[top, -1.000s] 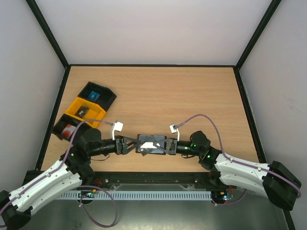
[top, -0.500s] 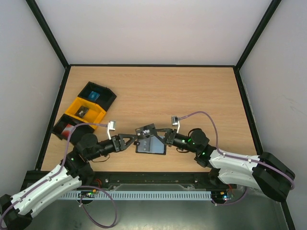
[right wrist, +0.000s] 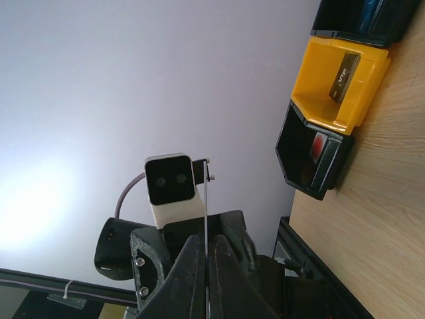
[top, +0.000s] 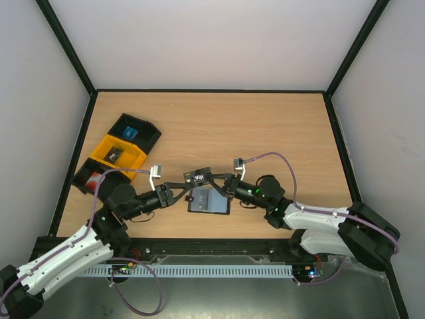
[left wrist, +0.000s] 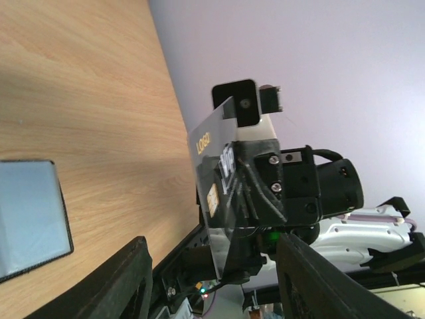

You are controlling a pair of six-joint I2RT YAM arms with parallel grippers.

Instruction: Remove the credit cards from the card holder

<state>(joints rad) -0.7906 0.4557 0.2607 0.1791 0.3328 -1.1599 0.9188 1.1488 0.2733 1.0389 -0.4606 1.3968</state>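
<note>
Pale walls enclose a wooden tabletop (top: 265, 126). Near the middle of its near edge the card holder (top: 209, 201) lies open and flat, grey-blue inner face up. Just above it, lifted off the surface, a dark credit card (top: 198, 177) hangs between the two arms. The right hand (top: 214, 180) is clamped on one end of this card; its own camera sees the card edge-on, a thin line pinched between the fingers. The left hand (top: 178, 189) faces the card's other end with its fingers (left wrist: 129, 279) apart, not touching the card in the left wrist view.

Along the left edge stand three small trays in a row. The far black tray (top: 154, 133) holds a blue card (top: 129, 132), the yellow tray (top: 133, 159) a dark card (top: 114, 155), and the near black tray (top: 81, 181) a red card (top: 95, 178).

By this layout the task looks well along: three cards sit in trays and a fourth is out of the holder but not yet set down. What seems left is getting that card into a tray. Whether the holder hides more cards cannot be told; none shows on its upturned face.
</note>
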